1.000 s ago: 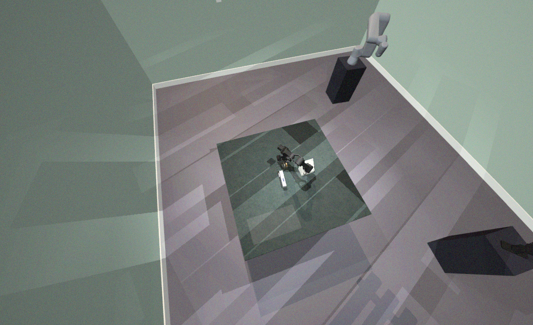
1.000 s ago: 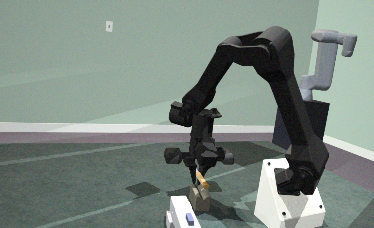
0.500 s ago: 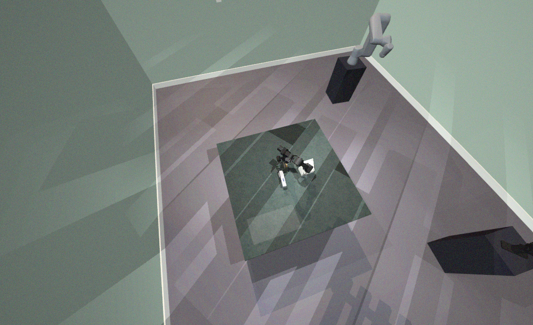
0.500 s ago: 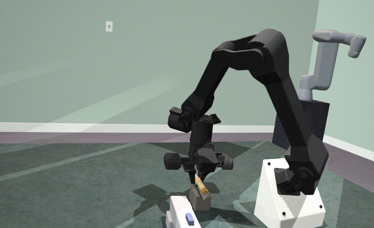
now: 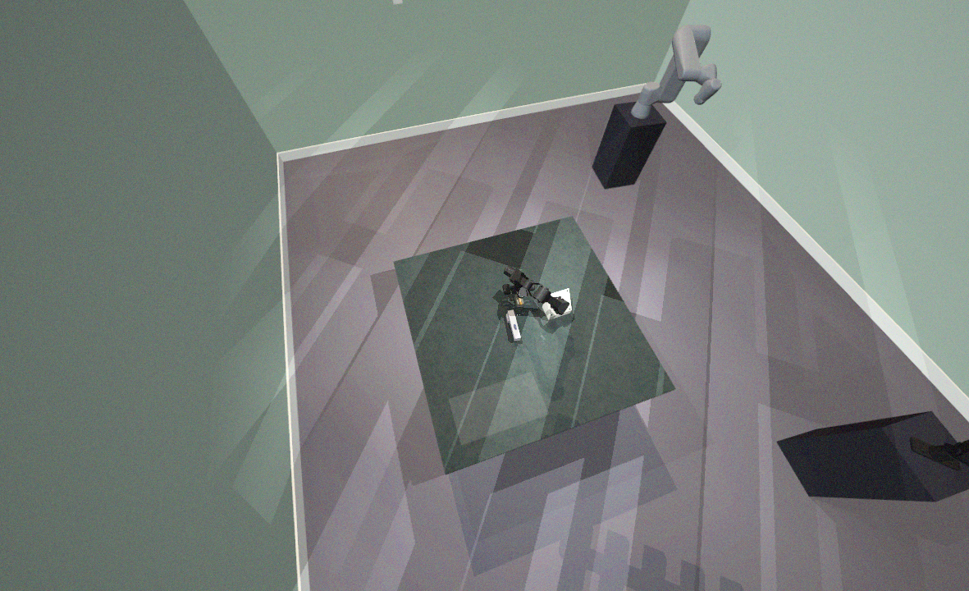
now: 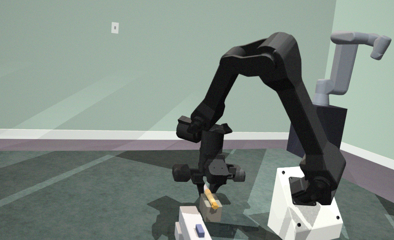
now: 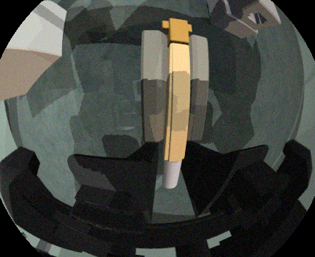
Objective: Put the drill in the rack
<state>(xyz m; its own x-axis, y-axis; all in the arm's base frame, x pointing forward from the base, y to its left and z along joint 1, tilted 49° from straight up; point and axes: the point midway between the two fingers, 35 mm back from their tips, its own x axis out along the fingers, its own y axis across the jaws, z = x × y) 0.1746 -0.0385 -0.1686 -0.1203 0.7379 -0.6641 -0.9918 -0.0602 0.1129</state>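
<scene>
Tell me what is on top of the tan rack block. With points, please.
The orange drill [image 6: 211, 199] [image 7: 179, 103] lies along the top groove of the rack [image 6: 211, 213] [image 7: 153, 89]. The groove's floor beneath it is covered and cannot be seen.
</scene>
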